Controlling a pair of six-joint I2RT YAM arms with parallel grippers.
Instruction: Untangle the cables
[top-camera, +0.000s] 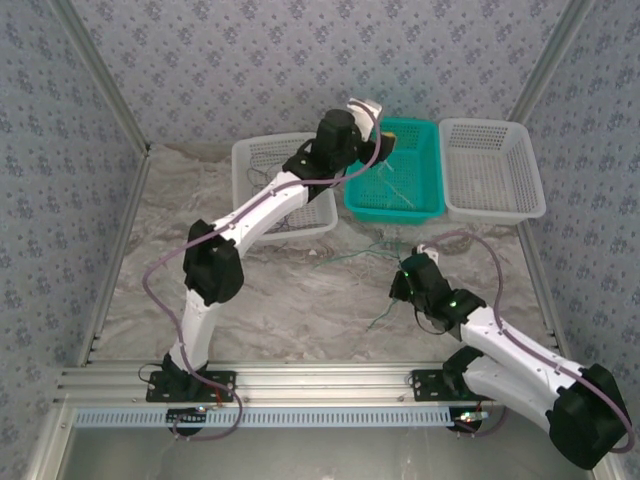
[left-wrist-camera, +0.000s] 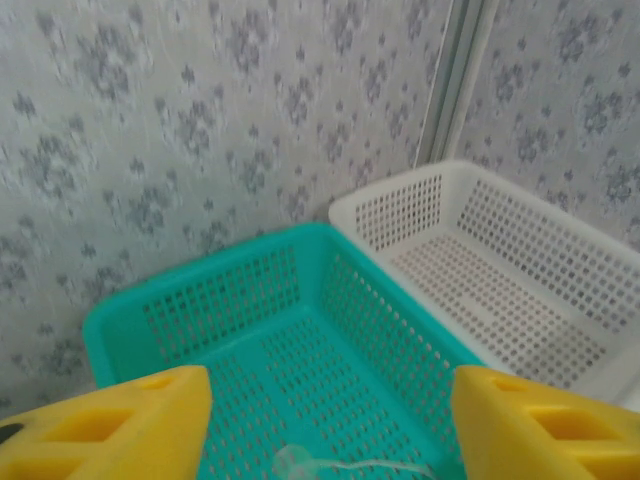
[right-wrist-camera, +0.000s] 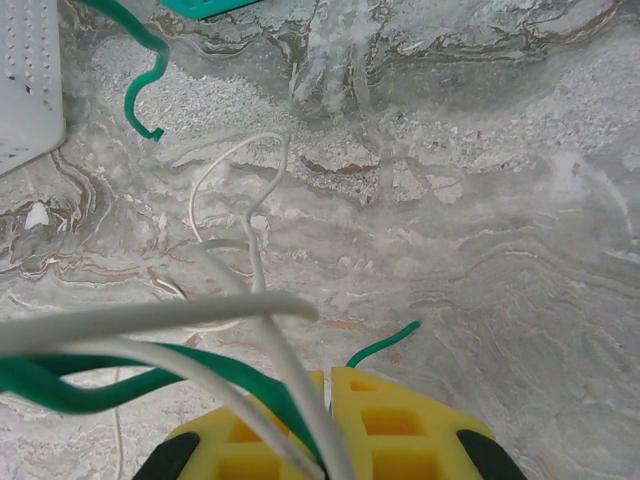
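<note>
My left gripper (top-camera: 386, 141) hangs over the teal basket (top-camera: 394, 213), its yellow fingers (left-wrist-camera: 150, 415) far apart and open with nothing between them. A whitish-cream cable (left-wrist-camera: 345, 465) lies on the teal basket's floor (left-wrist-camera: 300, 240) just below. My right gripper (top-camera: 406, 272) is low over the marble table, shut on a bunch of green and whitish cables (right-wrist-camera: 255, 300) that run between its yellow fingers (right-wrist-camera: 400, 420). A loose green strand (right-wrist-camera: 150, 75) and a white loop (right-wrist-camera: 250, 200) trail across the table. Thin green cables (top-camera: 352, 255) spread left of the right gripper.
A white basket (top-camera: 495, 215) stands to the right of the teal one, also seen in the left wrist view (left-wrist-camera: 500, 260). Another white basket (top-camera: 250, 160) sits to the left, partly under the left arm. Patterned walls close in the back and sides.
</note>
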